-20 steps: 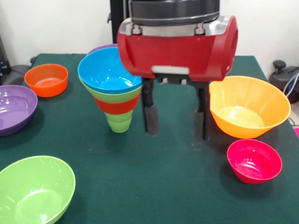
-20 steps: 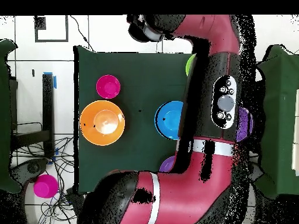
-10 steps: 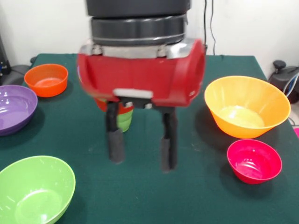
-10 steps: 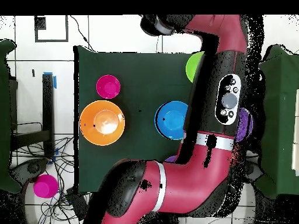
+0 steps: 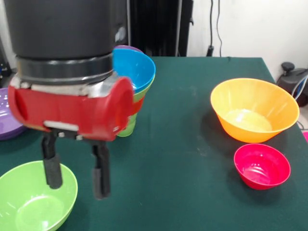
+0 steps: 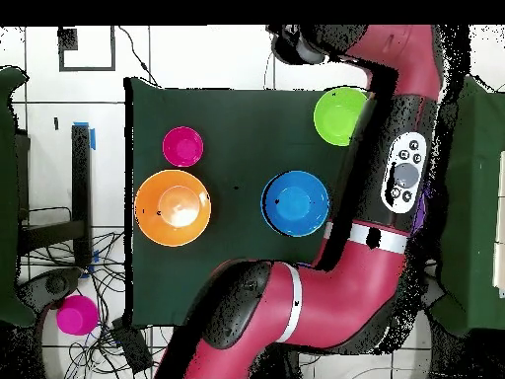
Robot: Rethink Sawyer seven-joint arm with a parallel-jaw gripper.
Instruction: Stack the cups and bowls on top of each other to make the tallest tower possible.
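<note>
Bowls: I see my gripper [image 5: 77, 178], jaws apart and empty, hanging over the lime-green bowl's [image 5: 29, 204] rim beside the tower [image 5: 137, 79].

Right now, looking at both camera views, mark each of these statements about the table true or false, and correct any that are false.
1. The gripper is open and holds nothing. True.
2. The blue bowl sits on top of the tower. True.
3. The pink-red bowl lies inside the large orange bowl. False: it stands on the table beside the orange bowl, apart from it.
4. The fingers grip the rim of the lime-green bowl. False: they hang open by it, gripping nothing.
5. The large orange bowl is upside down. False: it stands open side up.
</note>
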